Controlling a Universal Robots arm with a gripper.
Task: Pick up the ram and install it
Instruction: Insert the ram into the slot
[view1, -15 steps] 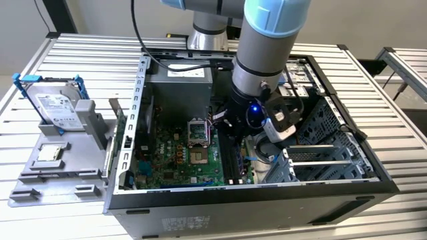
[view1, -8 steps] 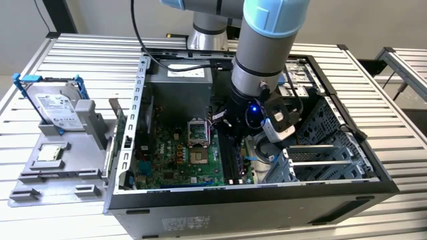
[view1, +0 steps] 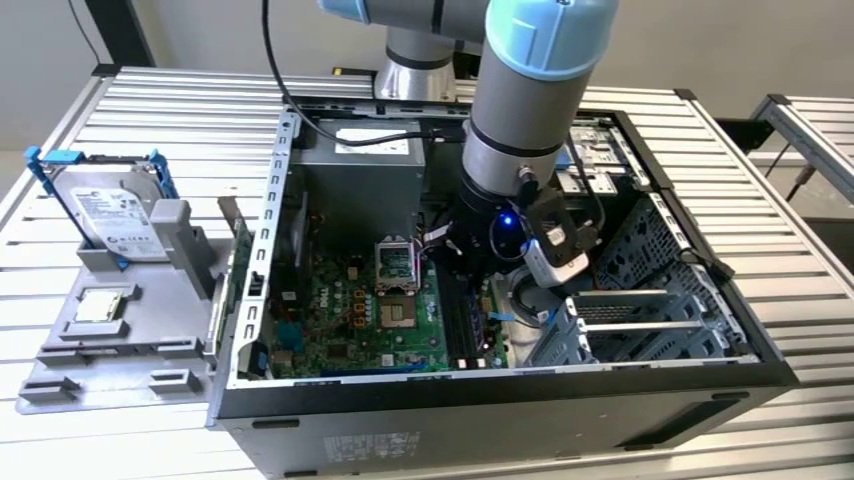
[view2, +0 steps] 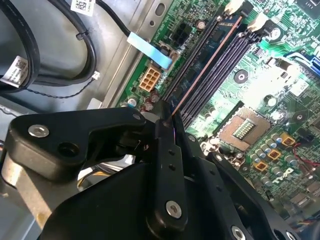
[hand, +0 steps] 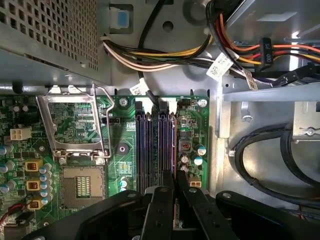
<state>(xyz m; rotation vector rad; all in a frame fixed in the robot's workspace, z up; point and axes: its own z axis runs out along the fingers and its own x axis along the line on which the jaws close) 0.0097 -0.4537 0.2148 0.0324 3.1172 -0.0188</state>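
The open computer case (view1: 627, 385) holds the motherboard (view1: 367, 315), walls close on every side. The gripper (hand: 175, 187) hangs low over the memory slots (hand: 156, 147), fingers (hand: 167, 182) clenched on the ram (view2: 207, 57), which stands edge-on in the outermost slot.

The ram (view2: 210, 55), a thin dark stick seen edge-on, stands upright along the outermost memory slot (view2: 197, 60) on the motherboard (view2: 260, 85), near the board's edge, its near end between the fingers (view2: 167, 150).
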